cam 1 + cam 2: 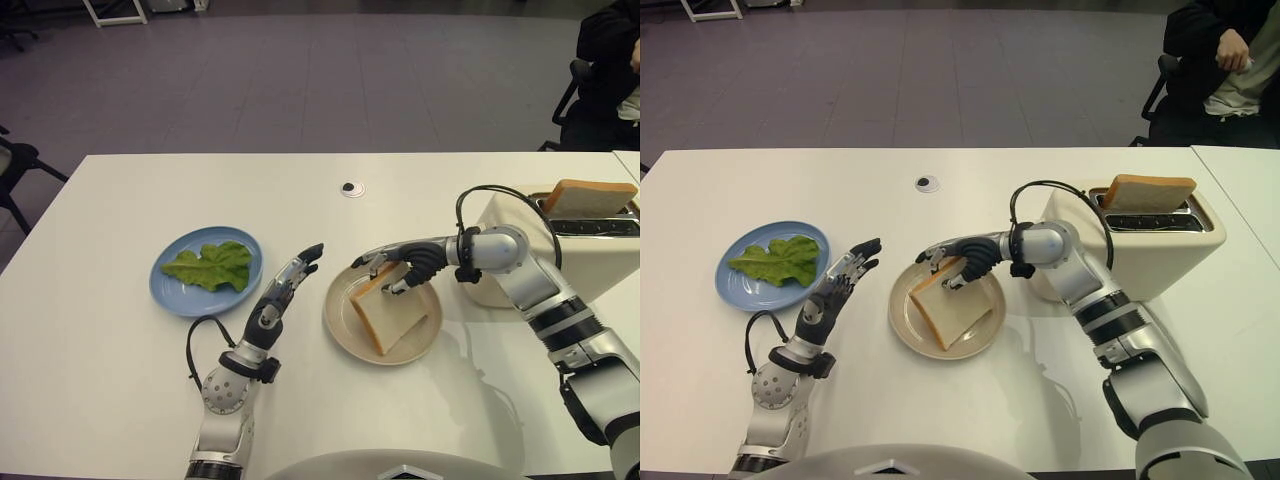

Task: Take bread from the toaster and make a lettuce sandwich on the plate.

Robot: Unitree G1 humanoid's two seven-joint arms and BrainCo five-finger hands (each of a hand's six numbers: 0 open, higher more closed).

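Two pieces of bread are recorded. One bread slice (392, 312) is gripped at its upper corner by the curled fingers of the right robot hand (405, 265), with its lower part resting on the beige plate (340, 330) at the middle of the white tabletop (120, 380). A second slice (588, 197) is seen standing in the slot of the cream toaster (1170, 255) at the right. A lettuce leaf (212, 266) is laid on the blue plate (180, 300) at the left. The left robot hand (283, 290) is held raised between the two plates, fingers extended, nothing grasped.
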